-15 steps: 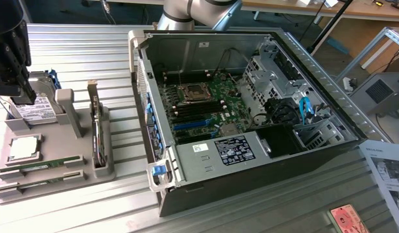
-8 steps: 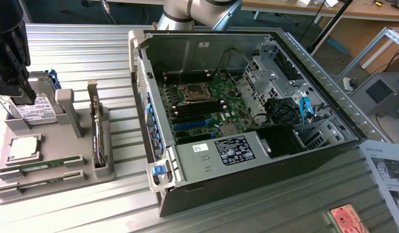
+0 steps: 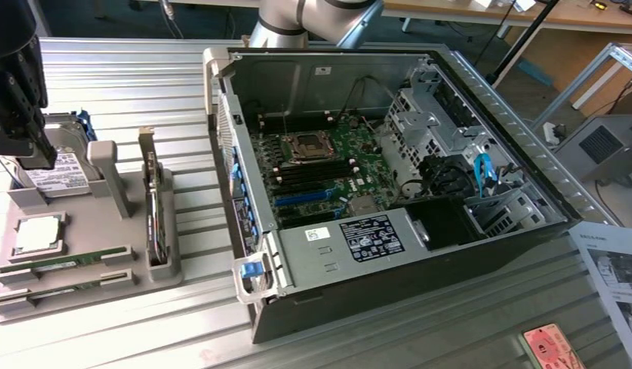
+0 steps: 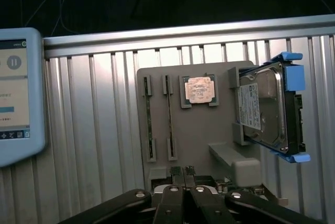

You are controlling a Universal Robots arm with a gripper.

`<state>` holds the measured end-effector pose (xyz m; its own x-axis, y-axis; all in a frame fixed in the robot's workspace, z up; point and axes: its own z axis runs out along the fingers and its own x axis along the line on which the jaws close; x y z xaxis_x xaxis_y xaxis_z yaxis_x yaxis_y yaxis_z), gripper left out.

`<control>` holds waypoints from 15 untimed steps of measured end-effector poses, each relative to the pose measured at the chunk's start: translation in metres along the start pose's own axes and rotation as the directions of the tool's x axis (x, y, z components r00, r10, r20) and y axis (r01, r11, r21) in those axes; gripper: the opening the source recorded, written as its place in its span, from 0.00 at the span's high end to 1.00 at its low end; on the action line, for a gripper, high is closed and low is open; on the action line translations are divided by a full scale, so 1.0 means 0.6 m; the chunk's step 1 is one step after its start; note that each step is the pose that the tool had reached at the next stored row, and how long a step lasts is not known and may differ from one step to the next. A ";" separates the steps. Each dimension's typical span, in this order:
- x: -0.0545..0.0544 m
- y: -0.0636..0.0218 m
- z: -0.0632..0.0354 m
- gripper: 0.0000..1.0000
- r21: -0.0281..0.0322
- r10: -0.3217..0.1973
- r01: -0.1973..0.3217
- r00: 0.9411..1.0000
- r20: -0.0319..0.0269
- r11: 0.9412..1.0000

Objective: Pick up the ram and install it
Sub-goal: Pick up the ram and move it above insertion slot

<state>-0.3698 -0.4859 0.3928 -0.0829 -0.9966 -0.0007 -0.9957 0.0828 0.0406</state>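
Wrist view: my hand (image 4: 183,174) is pinched shut, holding nothing. The ram (image 3: 70,262) lies slotted in the tray (image 4: 204,130) — near six o'clock of me in the exterior view. I'd best open wide, align with the stick, descend straight.
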 end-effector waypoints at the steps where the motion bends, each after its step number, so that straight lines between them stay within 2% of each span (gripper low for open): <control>1: 0.002 0.000 0.000 0.89 0.000 0.000 0.000 1.000 0.000 1.000; 15: 0.011 -0.001 0.007 0.89 0.000 0.000 0.000 1.000 0.000 1.000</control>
<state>-0.3698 -0.4928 0.3889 -0.0829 -0.9966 -0.0008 -0.9957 0.0828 0.0406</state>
